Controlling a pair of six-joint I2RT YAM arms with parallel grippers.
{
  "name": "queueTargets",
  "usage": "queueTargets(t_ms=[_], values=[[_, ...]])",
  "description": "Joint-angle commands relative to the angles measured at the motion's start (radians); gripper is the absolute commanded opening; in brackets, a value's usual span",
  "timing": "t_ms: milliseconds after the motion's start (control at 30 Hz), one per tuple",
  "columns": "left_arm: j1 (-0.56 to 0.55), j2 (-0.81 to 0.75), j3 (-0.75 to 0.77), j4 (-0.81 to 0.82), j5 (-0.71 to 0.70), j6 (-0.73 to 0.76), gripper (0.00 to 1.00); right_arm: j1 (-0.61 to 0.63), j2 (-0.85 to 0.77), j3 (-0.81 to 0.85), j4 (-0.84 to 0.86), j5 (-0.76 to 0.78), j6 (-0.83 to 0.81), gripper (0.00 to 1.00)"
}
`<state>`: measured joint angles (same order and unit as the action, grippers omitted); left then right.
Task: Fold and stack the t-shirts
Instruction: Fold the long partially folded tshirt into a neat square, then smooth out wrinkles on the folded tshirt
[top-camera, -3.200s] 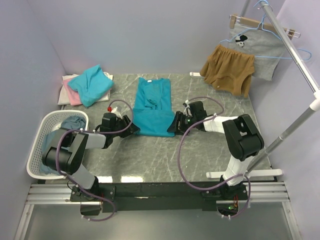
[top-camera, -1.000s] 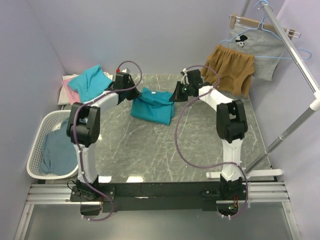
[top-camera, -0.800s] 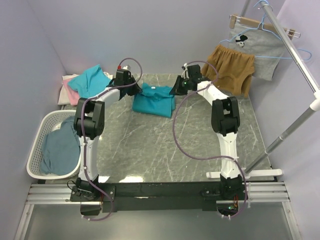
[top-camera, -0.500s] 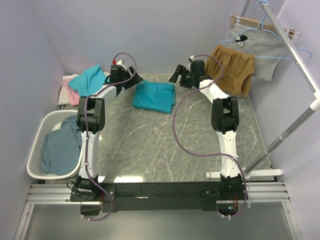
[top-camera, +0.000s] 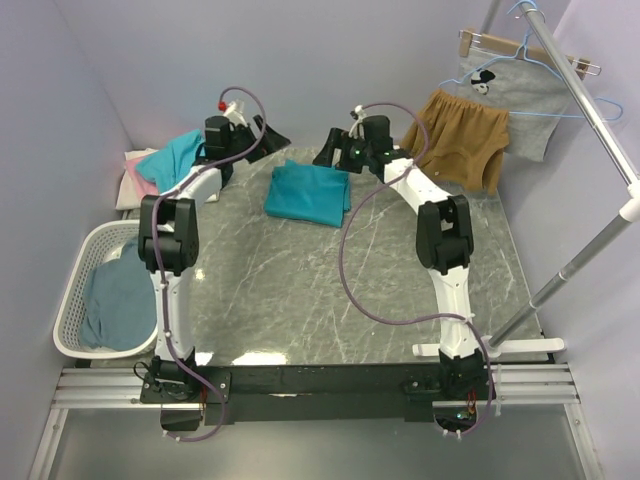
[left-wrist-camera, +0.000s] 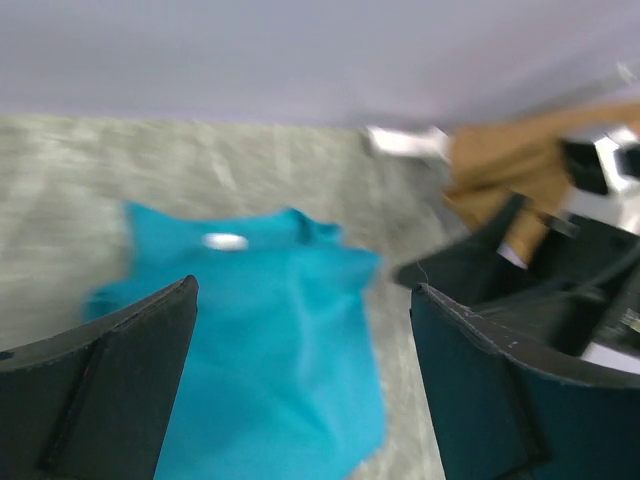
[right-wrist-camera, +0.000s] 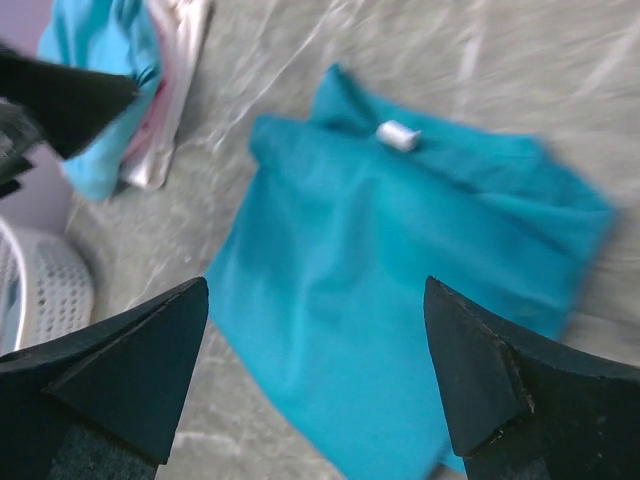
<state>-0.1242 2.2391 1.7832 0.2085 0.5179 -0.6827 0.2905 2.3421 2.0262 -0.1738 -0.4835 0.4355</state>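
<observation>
The left claw (top-camera: 272, 140) stands wide, its two fingers (left-wrist-camera: 100, 390) well apart with nothing between them. It hangs over the far edge of the counter (top-camera: 330, 290), above and to the left of the folded tee (top-camera: 308, 193), and touches no cloth. The right claw (top-camera: 330, 155) is wide too and holds nothing. It hangs over the far edge by the folded tee's far right side, its tips turned toward the left claw. The two claws face each other across the far end of the folded tee, apart from one another.

The folded tee is teal and lies in a rough rectangle, flat on the counter near the far edge, about midway between the left and right edges. In the left wrist view, which is blurred, the folded tee (left-wrist-camera: 260, 330) shows below the open fingers, with a white tag (left-wrist-camera: 225, 240) at its collar. The right wrist view shows the same folded tee (right-wrist-camera: 400, 290) and tag (right-wrist-camera: 397, 133) below that claw's fingers (right-wrist-camera: 520, 390), wrinkled along one side.

At the far left corner sits a stack (top-camera: 165, 170): a teal tee on top, loosely bunched, over pink and white ones. A white basket (top-camera: 70, 290) stands beside the left edge, toward the near end, with a blue tee (top-camera: 120, 295) in it. Past the far right corner, tan shorts (top-camera: 455, 140) and a grey garment (top-camera: 505, 95) hang from a rail (top-camera: 590, 100).
</observation>
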Motion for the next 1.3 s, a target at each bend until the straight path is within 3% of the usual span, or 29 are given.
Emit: queueTargets(t_ms=[0,133,333,400,633,800,967,1133,1267], values=[[-0.028,0.083,0.045,0.086,0.239,-0.072,0.92,0.012,0.045,0.075,-0.018,-0.055,0.02,0.93],[-0.029,0.189,0.14,0.141,0.3,-0.129,0.92,0.012,0.103,0.13,-0.026,-0.043,0.031,0.93],[-0.029,0.375,0.33,0.101,0.301,-0.137,0.92,0.003,0.25,0.291,-0.072,0.02,0.048,0.94],[-0.029,0.41,0.349,0.091,0.286,-0.118,0.93,-0.011,0.299,0.356,-0.093,0.01,0.072,0.94],[-0.026,0.445,0.381,0.103,0.217,-0.074,0.96,-0.043,0.286,0.345,-0.061,0.103,0.098,0.96],[-0.026,0.354,0.331,0.176,0.194,-0.084,0.97,-0.062,0.215,0.242,0.051,0.102,0.08,0.97],[-0.025,0.17,0.234,0.129,0.102,0.007,0.98,-0.073,0.062,0.102,0.108,0.129,0.023,0.98],[-0.023,0.03,0.087,-0.021,-0.114,0.124,0.98,-0.074,0.003,0.062,-0.016,0.169,0.002,0.98],[-0.012,-0.039,-0.079,-0.07,-0.186,0.164,0.97,-0.074,-0.05,-0.026,-0.035,0.152,0.009,0.98]])
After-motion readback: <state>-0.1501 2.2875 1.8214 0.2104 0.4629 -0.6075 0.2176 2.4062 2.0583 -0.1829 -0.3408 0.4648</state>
